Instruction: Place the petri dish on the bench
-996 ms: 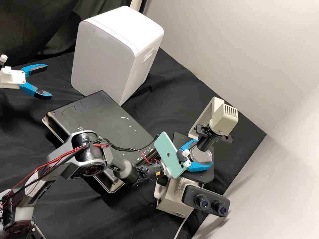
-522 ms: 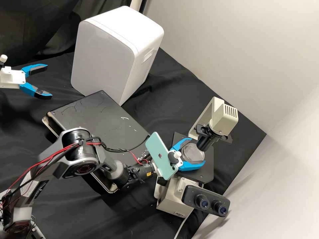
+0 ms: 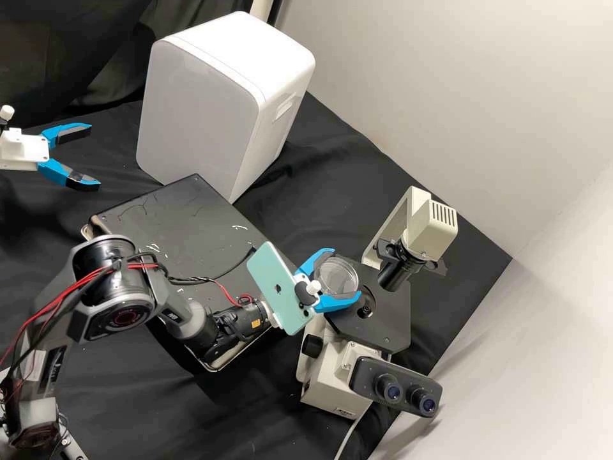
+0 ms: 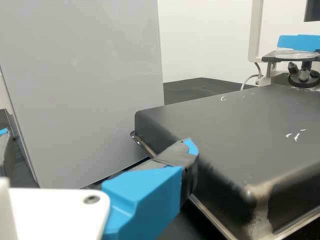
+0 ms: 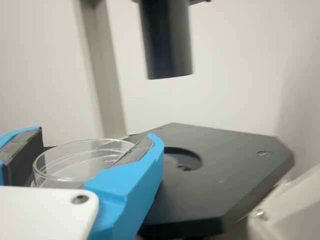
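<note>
Petri dish (image 3: 333, 275) is pinched between the two blue fingers of the right gripper (image 3: 343, 276), so those jaws are clenched on its sides. It's clear and sitting about level. It's at the edge of the microscope (image 3: 338, 377) stage (image 3: 383, 322), on the side facing the tray (image 3: 191, 230). Can't tell whether its bottom touches the stage or hangs just over it. In the right wrist view the stage hole (image 5: 181, 161) is just past the dish, and the dark tube (image 5: 165, 37) hangs over that hole, not over the dish.

Stuff around it: the microscope stands near the right front corner of the bench (image 3: 332, 160). Its pale lamp housing (image 3: 426, 220) is up top and its eyepieces (image 3: 402, 391) face the front edge. The black tray looks flipped over and lies mid-bench, right beside the microscope. The right arm stretches across the tray's front corner to get to the stage, so tray and microscope body are both close around that arm. There's a mint-green phone (image 3: 278, 287) mounted on that wrist, just behind the fingers. A big white box (image 3: 223, 96) stands toward the back of the bench, just behind the tray. In the left wrist view the tray's corner sits very close to the box wall.

The left gripper (image 3: 92, 158) hangs over the left side of the bench, well apart from the dish. Its jaws are spread wide and holding nothing.
</note>
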`<move>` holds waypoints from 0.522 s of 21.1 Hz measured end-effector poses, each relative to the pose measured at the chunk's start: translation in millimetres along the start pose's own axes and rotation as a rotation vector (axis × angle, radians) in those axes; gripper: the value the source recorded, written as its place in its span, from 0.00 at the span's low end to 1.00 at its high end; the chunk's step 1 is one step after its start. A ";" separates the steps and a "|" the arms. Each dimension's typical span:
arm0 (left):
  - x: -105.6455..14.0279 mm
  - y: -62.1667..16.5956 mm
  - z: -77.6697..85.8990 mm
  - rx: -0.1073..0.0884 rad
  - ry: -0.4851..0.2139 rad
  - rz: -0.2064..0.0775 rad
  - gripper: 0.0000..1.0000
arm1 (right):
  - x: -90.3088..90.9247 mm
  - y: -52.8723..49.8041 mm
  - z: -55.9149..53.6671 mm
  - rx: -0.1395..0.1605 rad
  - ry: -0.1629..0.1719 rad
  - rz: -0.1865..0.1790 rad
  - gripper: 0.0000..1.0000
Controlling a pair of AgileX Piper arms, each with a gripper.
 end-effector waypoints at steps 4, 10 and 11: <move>0.0 0.0 0.0 0.000 0.000 0.000 1.00 | -8.4 -4.1 -6.7 0.000 0.009 -0.022 0.00; 0.0 0.0 0.0 0.000 0.000 0.000 1.00 | -30.2 -18.0 -25.8 -0.001 0.045 -0.073 0.00; 0.0 0.0 0.0 0.000 0.000 0.000 1.00 | -34.3 -21.9 -28.1 -0.002 0.037 -0.094 0.00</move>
